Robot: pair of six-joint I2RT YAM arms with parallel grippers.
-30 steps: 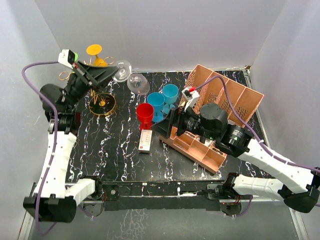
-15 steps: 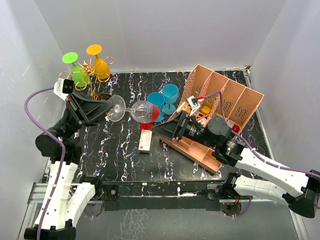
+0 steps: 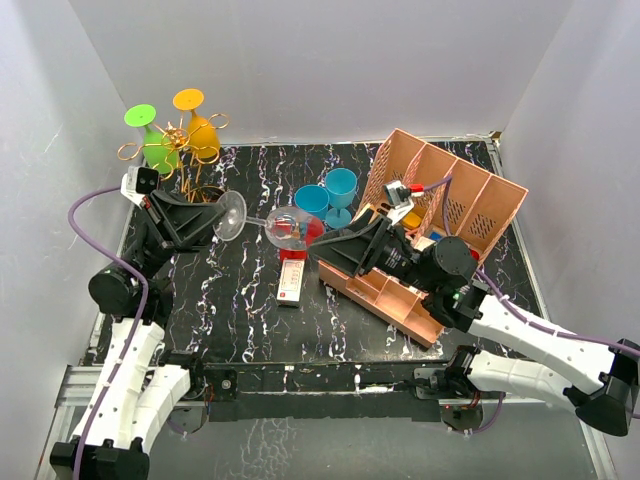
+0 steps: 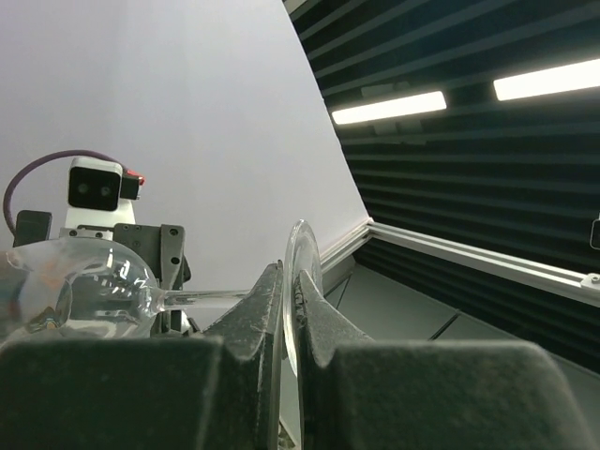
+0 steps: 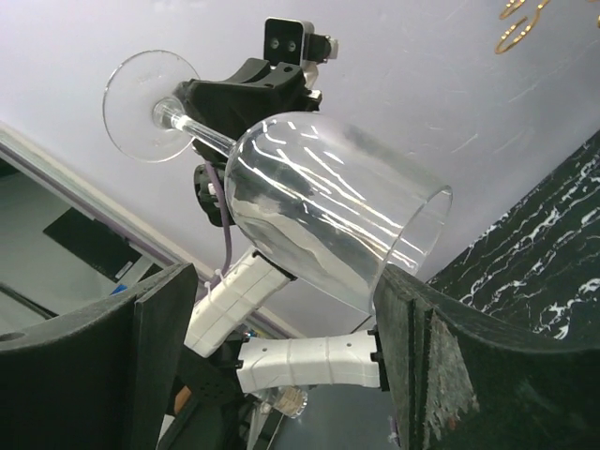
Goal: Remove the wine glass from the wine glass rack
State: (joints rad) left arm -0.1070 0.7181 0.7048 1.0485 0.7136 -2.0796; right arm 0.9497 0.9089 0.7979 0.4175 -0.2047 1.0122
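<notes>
The clear wine glass (image 3: 288, 228) hangs sideways in the air over the middle of the table. My left gripper (image 3: 222, 216) is shut on its round foot (image 4: 296, 267), and its stem points right towards the bowl (image 4: 75, 292). My right gripper (image 3: 322, 246) is open, with the bowl (image 5: 328, 211) just ahead of its spread fingers (image 5: 103, 366); I cannot tell whether they touch it. The gold wire wine glass rack (image 3: 180, 138) stands at the back left, with a green glass (image 3: 150, 135) and an orange glass (image 3: 195, 118) on it. The left gripper partly hides its base.
A red cup (image 3: 316, 230) and two blue cups (image 3: 326, 195) stand behind the held glass. A small red and white box (image 3: 292, 282) lies in front. The pink slotted organizer box (image 3: 455, 195) and its low tray (image 3: 395, 300) fill the right side.
My left arm carried the clear glass from beside the rack towards the front, over the table's middle. My right gripper tilted up and rose, so its open fingers came near the bowl.
</notes>
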